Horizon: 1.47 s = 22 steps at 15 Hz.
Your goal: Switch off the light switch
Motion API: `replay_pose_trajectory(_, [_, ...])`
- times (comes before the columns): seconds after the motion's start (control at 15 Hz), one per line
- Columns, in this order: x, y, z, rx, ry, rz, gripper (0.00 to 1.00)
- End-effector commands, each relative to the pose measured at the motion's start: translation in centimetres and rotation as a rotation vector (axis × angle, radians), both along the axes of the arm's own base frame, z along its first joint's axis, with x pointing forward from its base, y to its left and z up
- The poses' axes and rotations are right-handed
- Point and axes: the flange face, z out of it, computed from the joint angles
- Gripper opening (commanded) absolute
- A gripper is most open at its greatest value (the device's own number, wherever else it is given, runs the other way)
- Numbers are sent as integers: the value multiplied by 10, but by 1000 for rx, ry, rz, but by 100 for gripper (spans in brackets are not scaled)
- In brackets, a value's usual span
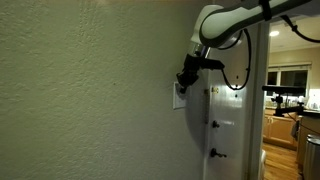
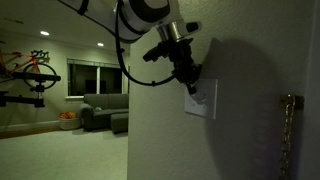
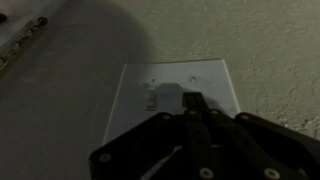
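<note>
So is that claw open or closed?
Shut: in the wrist view the gripper has its fingers together, tips at the switch plate.

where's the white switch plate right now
The white rectangular switch plate is on the textured wall, at the tip of the gripper in both exterior views.

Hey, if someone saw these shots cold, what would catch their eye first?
The dark gripper, fingers closed together, sits right at a white switch plate on a textured wall, seen in both exterior views. In the wrist view, the plate fills the middle, with a small toggle just left of the fingertips. Behind it, an exterior view shows a dim room with a sofa.
</note>
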Motion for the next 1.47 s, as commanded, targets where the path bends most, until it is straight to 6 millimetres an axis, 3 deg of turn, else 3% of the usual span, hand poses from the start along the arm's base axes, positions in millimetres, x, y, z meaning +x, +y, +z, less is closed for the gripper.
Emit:
replay_pose_trajectory(0.0, [-8,2,-16,33,32,-9,5])
replay_pose_trajectory(0.2, [-16,1,-33,60,70,-21,5])
replay_pose_trajectory(0.53, [-42,10,-33,52,101,-9,5])
replay_pose_trajectory(0.6, [-47,13,-37,58,123,-7,14])
replay_pose_trajectory(0.67, [-51,15,-39,65,142,-6,31])
replay_pose_trajectory(0.93, [-67,23,-64,117,272,-5,51])
replay_pose_trajectory(1.4, [-83,28,-91,156,427,-10,97])
